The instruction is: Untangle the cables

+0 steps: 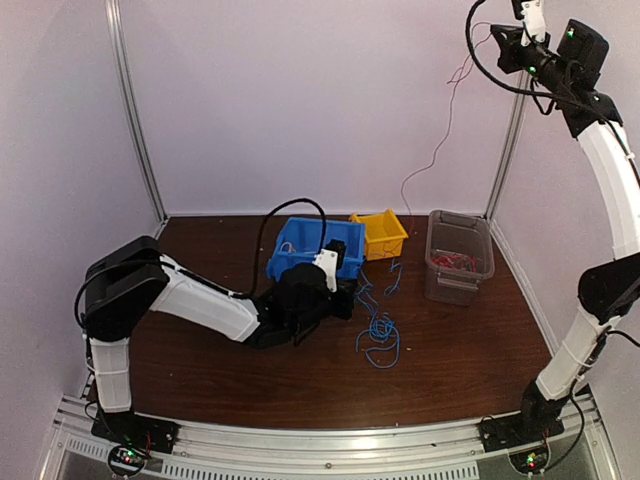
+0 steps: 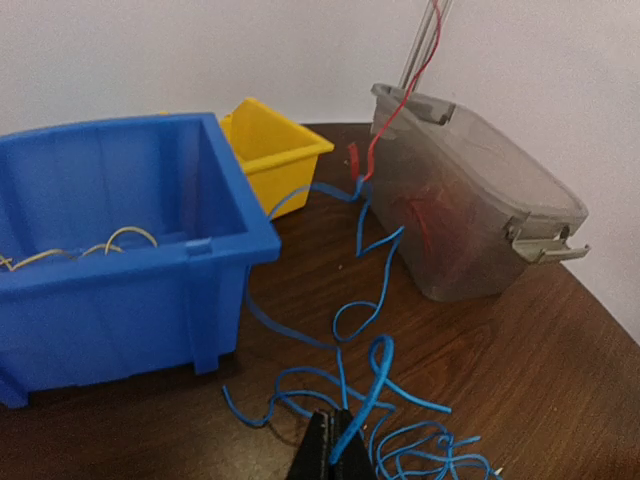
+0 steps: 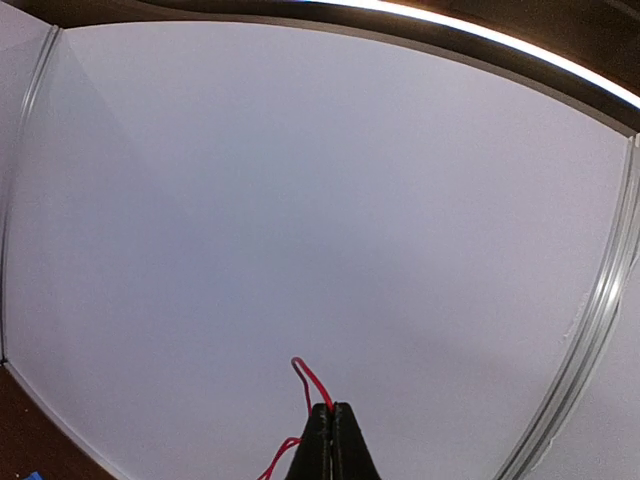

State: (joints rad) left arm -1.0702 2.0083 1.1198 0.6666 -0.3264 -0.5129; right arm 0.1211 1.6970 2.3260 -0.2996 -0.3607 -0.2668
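We can barely trace the thin red wire strand (image 1: 445, 130) against the wall, and its lower end meets a blue one beside the clear plastic box (image 1: 478, 268). The right gripper (image 3: 330, 425), raised high, pinches that strand. The left gripper (image 2: 330, 440), low over the brown wooden table (image 1: 470, 350), clamps a thin blue wire strand (image 2: 381, 352) beside the blue plastic bin (image 2: 120, 290).

From above the near edge, the top external view overlooks the dark wooden table (image 1: 200, 370). The left wrist view, low and close, faces the far right corner, sharing the blue plastic bin (image 2: 120, 300) and thin blue cables (image 2: 381, 352). The right wrist view faces white wall (image 3: 300, 200).
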